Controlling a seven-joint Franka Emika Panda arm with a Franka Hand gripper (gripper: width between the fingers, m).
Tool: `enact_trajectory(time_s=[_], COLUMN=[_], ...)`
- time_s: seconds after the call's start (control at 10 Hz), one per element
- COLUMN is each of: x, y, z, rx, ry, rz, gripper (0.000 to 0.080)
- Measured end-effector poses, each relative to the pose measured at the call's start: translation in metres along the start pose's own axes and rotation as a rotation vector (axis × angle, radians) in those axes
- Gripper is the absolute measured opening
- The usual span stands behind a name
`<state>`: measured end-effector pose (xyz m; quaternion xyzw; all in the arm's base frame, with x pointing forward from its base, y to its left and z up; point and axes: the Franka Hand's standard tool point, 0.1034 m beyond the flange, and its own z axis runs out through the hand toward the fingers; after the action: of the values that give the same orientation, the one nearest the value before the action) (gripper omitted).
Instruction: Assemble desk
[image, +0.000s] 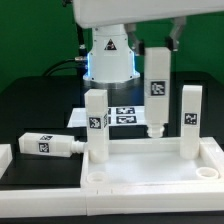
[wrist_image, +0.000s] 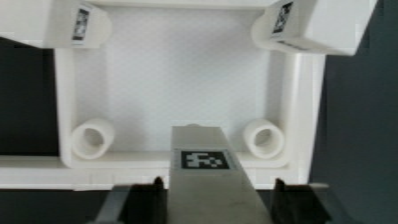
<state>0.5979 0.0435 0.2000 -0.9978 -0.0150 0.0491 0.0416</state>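
Desk top (image: 150, 170) is lying flat on the table (image: 30, 115), rim up, at the front of the exterior view, about 6 o'clock from the gripper (image: 157, 48). The gripper is partly closed, jaws pinched on the upper end of a leg (image: 157, 90), so that's what it's carrying. That leg's long axis is straight up and down, tagged face to the camera. Its narrow end points at the desk top and isn't touching it, as far as I can tell.

One standing leg (image: 95, 125) is upright in the desk top on the exterior view's left and another standing leg (image: 190, 120) on its right. A spare leg (image: 45, 145) lies on its side out at 8 o'clock.

The bit that matters: from the carried leg's lower tip there's an empty socket (image: 95, 178) at roughly 8 o'clock and a second socket (image: 205, 172) at roughly 4 o'clock. In the wrist view the tip sits between the pair, lined up with neither.

My guess is the next move needs a sideways shift to get over one of them, then straight down. The arm (image: 120, 15) reaches in from 12 o'clock with the wrist pointing straight down.
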Motion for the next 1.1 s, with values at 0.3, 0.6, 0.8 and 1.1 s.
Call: enact_trajectory(time_s=[0.3,0.6,0.8,1.1], x=[0.000,0.013,0.013,0.013], y=[0.002,-0.032,-0.037,-0.036], z=[0.001,0.014,0.016,0.018], rx=[-0.002,-0.083,-0.103,-0.103], ry=[-0.002,0.001,-0.001,-0.004], rz=[0.003,-0.082,-0.111,-0.108], gripper=[0.0290,0.0290,0.0290,0.0290])
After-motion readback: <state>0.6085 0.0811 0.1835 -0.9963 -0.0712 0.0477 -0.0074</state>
